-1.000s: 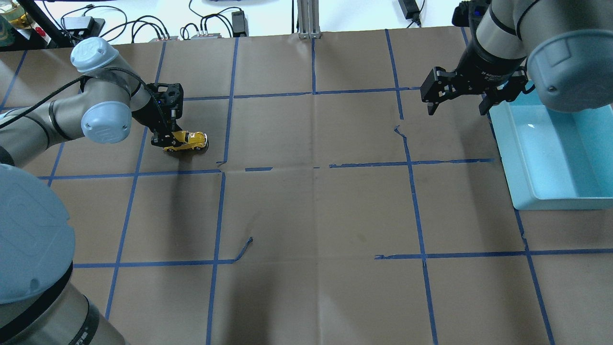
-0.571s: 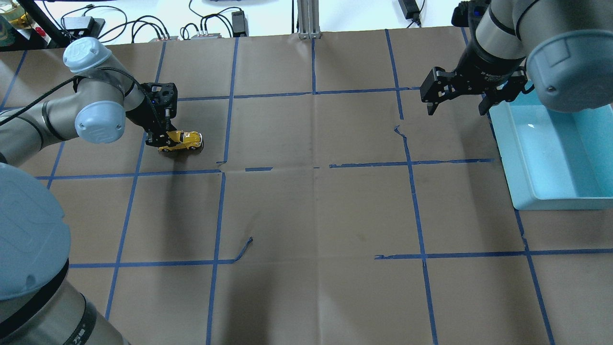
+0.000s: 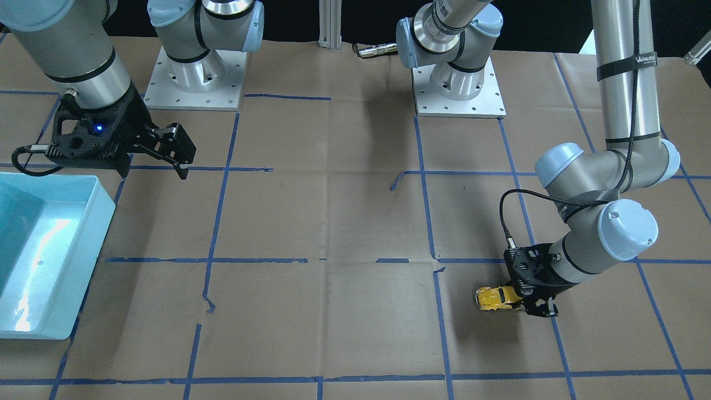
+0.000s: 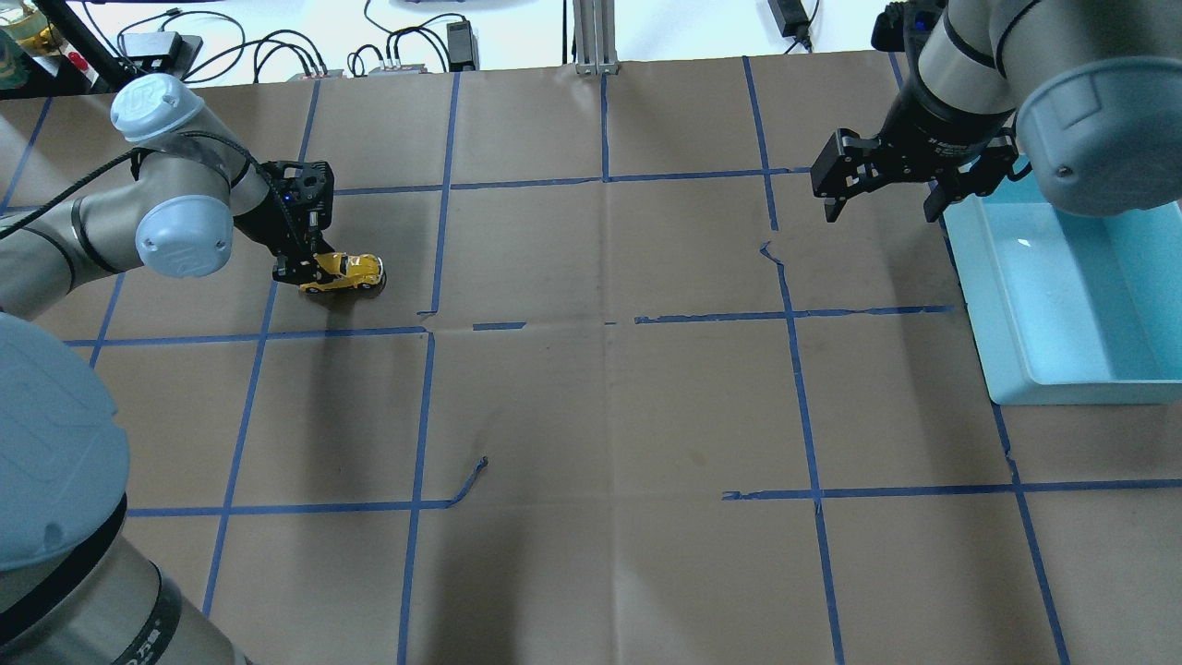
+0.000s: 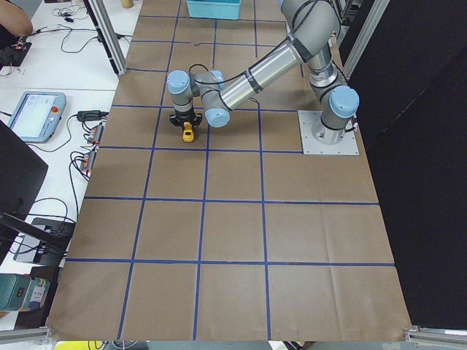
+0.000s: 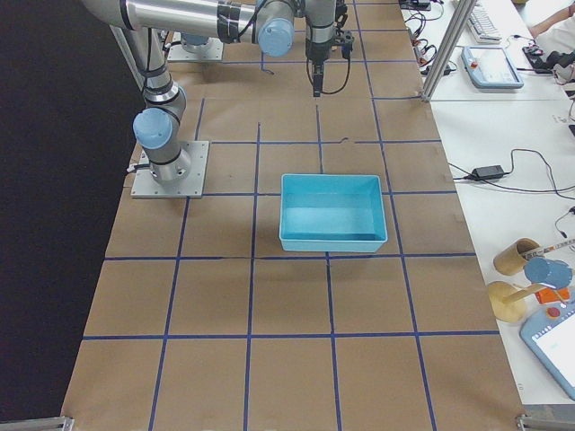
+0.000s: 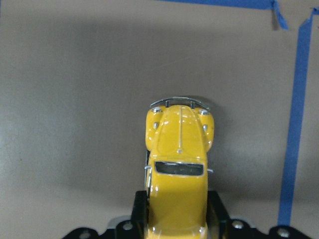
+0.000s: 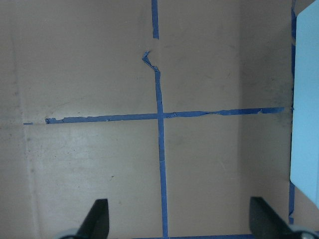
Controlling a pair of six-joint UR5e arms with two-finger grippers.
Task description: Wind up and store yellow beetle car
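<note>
Overhead exterior view: the yellow beetle car (image 4: 351, 271) is shown clamped by the left gripper (image 4: 309, 273) on the brown-papered table (image 4: 600, 416). It lies inside a square of the blue tape grid (image 4: 605, 178) on the robot's left, in the far half of the table. The car is held low, with its shadow directly under it. Whether the wheels are pressed onto the paper cannot be told. Its nose is pointed toward the middle of the table, away from the gripper.

From the left wrist-mounted camera, the car (image 7: 178, 149) is seen from above and behind. The black fingers (image 7: 140, 209) are closed narrowly on both flanks at the cabin. The bonnet, the two headlights and the silver front bumper are left free ahead of them. A tape line is seen near the car, apart from it.

In the exterior front-facing view, the car (image 3: 496, 298) and the left gripper (image 3: 536, 308) are found at lower right.

On the opposite side, well apart from the car, the right gripper (image 4: 879, 211) is held above the table with its fingers spread wide. Its wrist camera shows the two fingertips (image 8: 98, 217) at the bottom corners, with bare paper and a tape crossing framed between them. A light-blue bin (image 4: 1080, 392) is placed just beside this gripper, on the table's right side.
</note>
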